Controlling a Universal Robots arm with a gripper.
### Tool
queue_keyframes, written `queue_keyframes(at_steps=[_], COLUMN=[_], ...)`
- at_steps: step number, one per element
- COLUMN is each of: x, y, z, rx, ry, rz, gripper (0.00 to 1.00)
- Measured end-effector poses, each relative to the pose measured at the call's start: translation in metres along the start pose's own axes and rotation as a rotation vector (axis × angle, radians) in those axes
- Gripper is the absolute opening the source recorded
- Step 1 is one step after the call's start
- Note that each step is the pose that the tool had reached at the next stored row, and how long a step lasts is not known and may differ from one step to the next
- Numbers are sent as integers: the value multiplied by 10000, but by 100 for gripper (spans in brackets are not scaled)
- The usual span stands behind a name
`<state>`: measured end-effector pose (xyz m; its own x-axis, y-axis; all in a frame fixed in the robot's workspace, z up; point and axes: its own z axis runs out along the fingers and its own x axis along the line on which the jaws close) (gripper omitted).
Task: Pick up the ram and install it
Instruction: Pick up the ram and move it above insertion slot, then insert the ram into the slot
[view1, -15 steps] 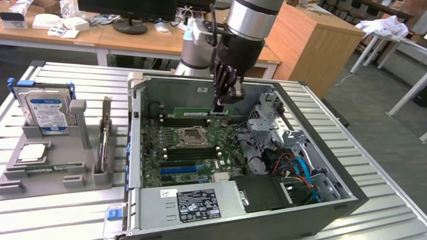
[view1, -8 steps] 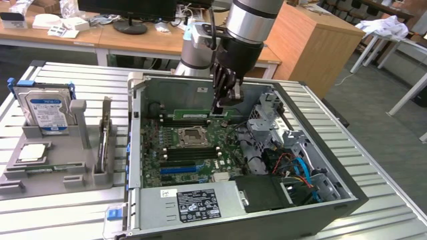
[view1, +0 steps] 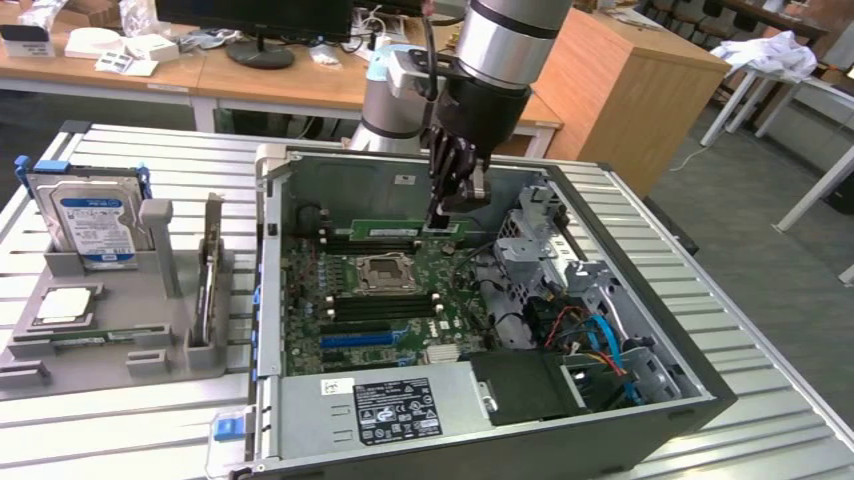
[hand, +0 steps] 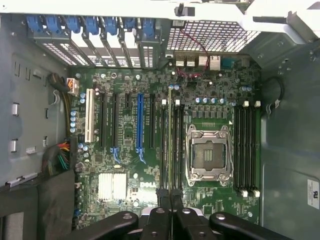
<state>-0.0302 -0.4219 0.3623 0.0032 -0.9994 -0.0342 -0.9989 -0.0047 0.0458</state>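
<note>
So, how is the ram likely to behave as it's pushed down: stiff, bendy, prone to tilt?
Probably stiff: the ram runs straight with no sag, though the jaws pinch it near one end. Likely light, being very thin edge-on in the wrist view. That off-centre grip may let it tilt when pressed.

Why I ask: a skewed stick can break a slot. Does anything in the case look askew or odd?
Nothing stands out. The ram stands on edge, in line with the slots beside the empty socket, and the gripper holds it with jaws shut. No loose or damaged parts show.
</note>
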Motion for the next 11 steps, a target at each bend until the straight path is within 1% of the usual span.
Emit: queue_keyframes(at_steps=[11], x=[0], y=[-11], z=[7], rx=[3], ry=[-1], rz=[-1], gripper=[12])
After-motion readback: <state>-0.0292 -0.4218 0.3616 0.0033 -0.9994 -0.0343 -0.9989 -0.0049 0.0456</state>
